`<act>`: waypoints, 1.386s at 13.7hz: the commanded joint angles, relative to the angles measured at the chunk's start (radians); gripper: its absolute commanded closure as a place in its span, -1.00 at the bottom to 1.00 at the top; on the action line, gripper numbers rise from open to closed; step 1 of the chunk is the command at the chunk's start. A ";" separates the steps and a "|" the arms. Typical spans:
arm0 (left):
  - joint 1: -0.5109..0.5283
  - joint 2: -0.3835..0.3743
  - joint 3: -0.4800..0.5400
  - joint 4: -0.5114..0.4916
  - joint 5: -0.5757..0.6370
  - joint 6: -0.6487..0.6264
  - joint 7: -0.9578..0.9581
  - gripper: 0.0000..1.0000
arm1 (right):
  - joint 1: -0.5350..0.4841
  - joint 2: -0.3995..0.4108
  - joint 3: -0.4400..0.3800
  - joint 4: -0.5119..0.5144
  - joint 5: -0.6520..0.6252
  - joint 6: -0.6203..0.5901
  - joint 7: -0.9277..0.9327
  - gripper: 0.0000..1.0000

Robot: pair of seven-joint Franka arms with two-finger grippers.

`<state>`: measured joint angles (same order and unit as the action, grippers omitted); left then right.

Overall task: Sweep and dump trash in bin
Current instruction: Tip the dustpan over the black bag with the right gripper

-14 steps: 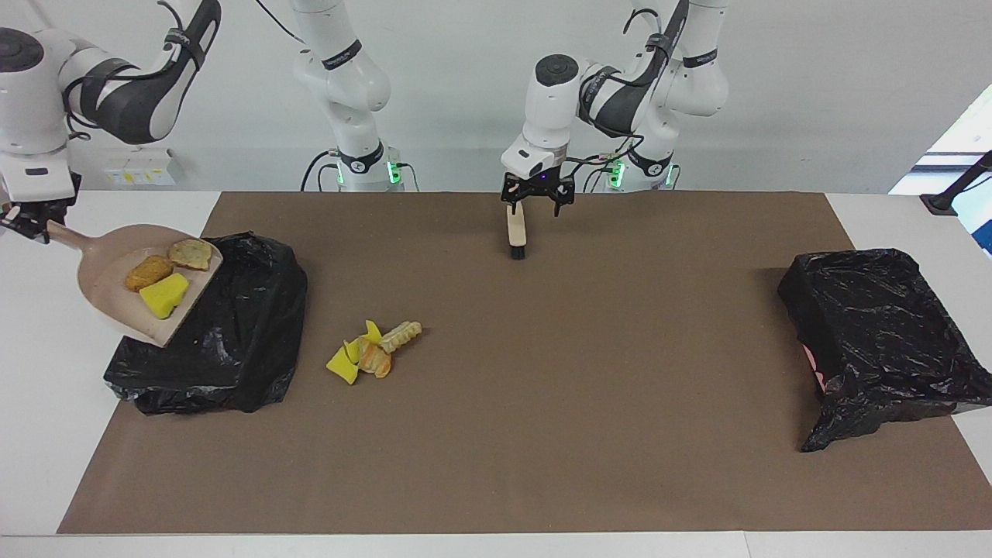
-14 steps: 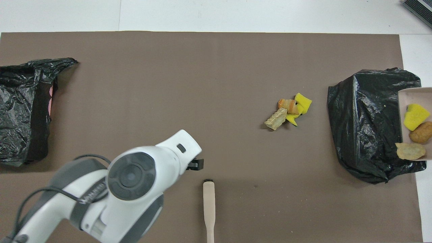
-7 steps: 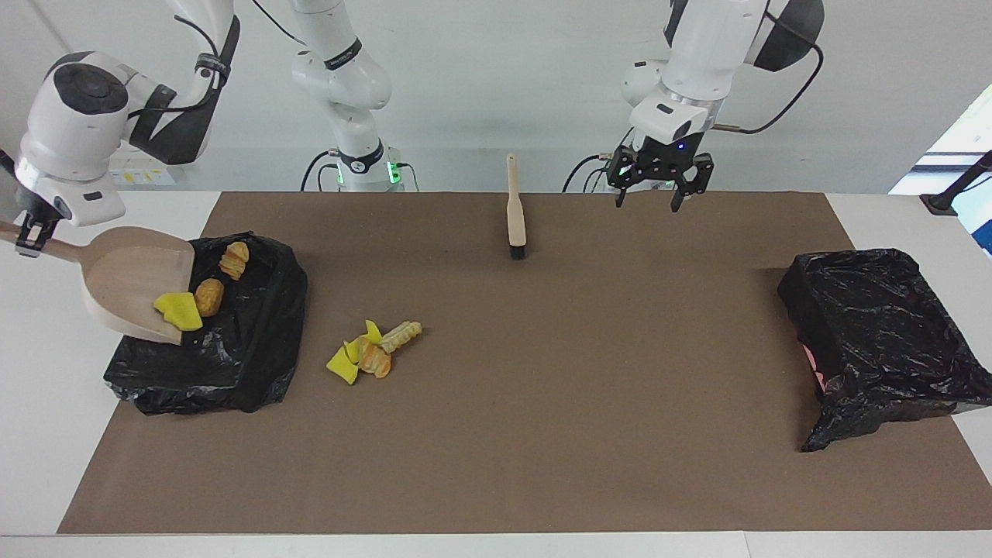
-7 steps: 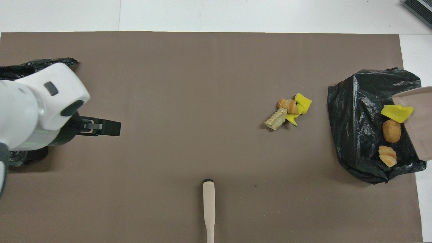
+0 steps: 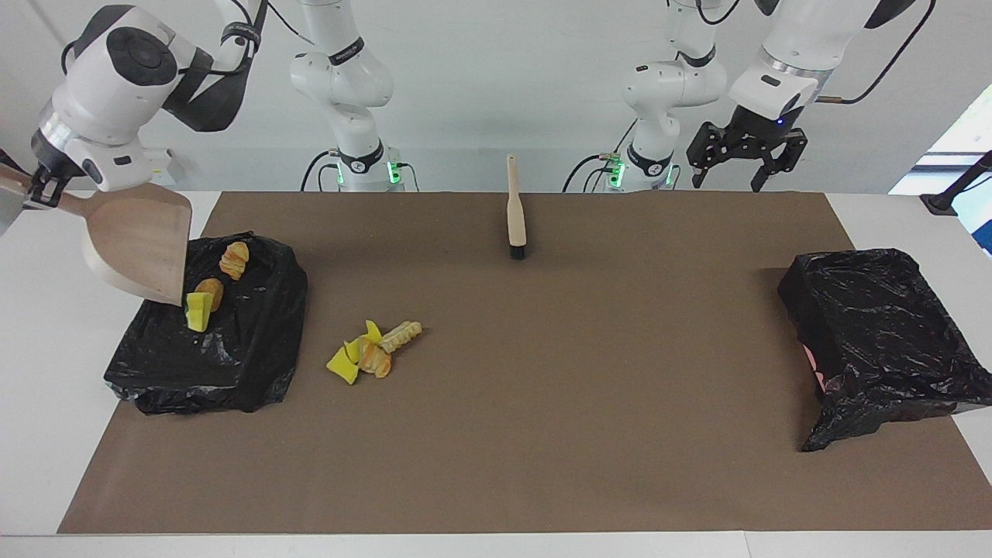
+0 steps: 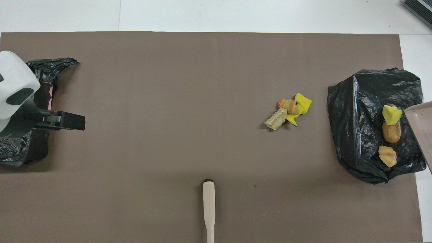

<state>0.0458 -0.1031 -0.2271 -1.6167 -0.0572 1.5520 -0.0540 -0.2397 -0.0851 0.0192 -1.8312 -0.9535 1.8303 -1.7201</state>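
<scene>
My right gripper (image 5: 36, 191) is shut on the handle of the beige dustpan (image 5: 143, 240), which hangs steeply tilted and empty over a black bin bag (image 5: 240, 349); the pan's edge also shows in the overhead view (image 6: 420, 126). On that bag (image 6: 357, 111) lie a yellow sponge piece (image 5: 198, 311), a brown lump (image 5: 208, 292) and a bread-like lump (image 5: 234, 260). A small pile of trash (image 5: 373, 351) lies on the brown mat beside the bag, also seen from overhead (image 6: 289, 111). My left gripper (image 5: 736, 164) is open, empty and raised.
The beige brush (image 5: 514, 217) lies on the mat near the robots, mid-table (image 6: 209, 209). A second black bin bag (image 5: 880, 333) sits at the left arm's end of the table. My left gripper (image 6: 77, 121) hangs beside it in the overhead view.
The dustpan has tipped steeper and risen; the yellow sponge slid off onto the bag beside the two lumps. My left gripper moved higher and farther toward its own end of the table.
</scene>
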 commanded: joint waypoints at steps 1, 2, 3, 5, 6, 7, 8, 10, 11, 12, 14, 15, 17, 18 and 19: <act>-0.120 0.017 0.151 0.031 0.019 -0.043 0.062 -1.00 | 0.052 -0.031 0.004 -0.007 -0.007 -0.110 0.048 1.00; -0.160 0.020 0.207 0.040 0.016 -0.044 0.065 -1.00 | 0.074 -0.036 0.016 0.006 0.034 -0.173 0.071 1.00; -0.181 0.025 0.231 0.069 0.017 -0.047 0.077 -1.00 | 0.080 -0.041 0.024 0.030 0.086 -0.231 0.097 1.00; -0.211 0.045 0.253 0.089 0.068 -0.085 0.135 -1.00 | 0.083 -0.044 0.051 0.038 0.171 -0.279 0.225 1.00; -0.224 0.045 0.258 0.098 0.091 -0.102 0.160 -1.00 | 0.083 -0.045 0.062 0.035 0.212 -0.283 0.279 1.00; -0.213 0.045 0.258 0.103 0.089 -0.110 0.174 -1.00 | 0.083 -0.045 0.070 0.036 0.251 -0.283 0.333 1.00; -0.193 0.046 0.253 0.104 0.083 -0.112 0.175 -1.00 | 0.083 -0.045 0.077 0.036 0.272 -0.284 0.391 1.00; -0.159 0.054 0.236 0.112 0.074 -0.110 0.175 -1.00 | 0.083 -0.044 0.116 0.038 0.359 -0.310 0.529 1.00; -0.158 0.054 0.236 0.113 0.062 -0.109 0.175 -1.00 | 0.083 -0.045 0.139 0.042 0.416 -0.334 0.633 1.00; -0.156 0.056 0.238 0.119 0.056 -0.109 0.174 -1.00 | 0.083 -0.045 0.175 0.043 0.471 -0.348 0.745 1.00; -0.156 0.056 0.239 0.118 0.053 -0.095 0.175 -1.00 | 0.083 -0.044 0.217 0.044 0.577 -0.352 0.932 1.00; -0.161 0.057 0.244 0.118 0.054 -0.092 0.174 -1.00 | 0.083 -0.041 0.231 0.044 0.625 -0.346 1.036 1.00; -0.168 0.046 0.247 0.115 0.056 -0.090 0.178 -1.00 | 0.094 -0.019 0.272 0.043 0.692 -0.332 1.253 1.00; -0.172 0.040 0.247 0.106 0.056 -0.092 0.178 -1.00 | 0.126 0.001 0.281 0.044 0.713 -0.319 1.355 1.00; -0.172 0.040 0.247 0.106 0.054 -0.093 0.172 -1.00 | 0.167 0.016 0.281 0.044 0.734 -0.301 1.460 1.00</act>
<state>-0.1210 -0.0653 0.0135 -1.5286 0.0053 1.4752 0.1085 -0.1191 -0.1041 0.2937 -1.8022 -0.2614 1.5065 -0.4232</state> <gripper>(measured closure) 0.000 0.678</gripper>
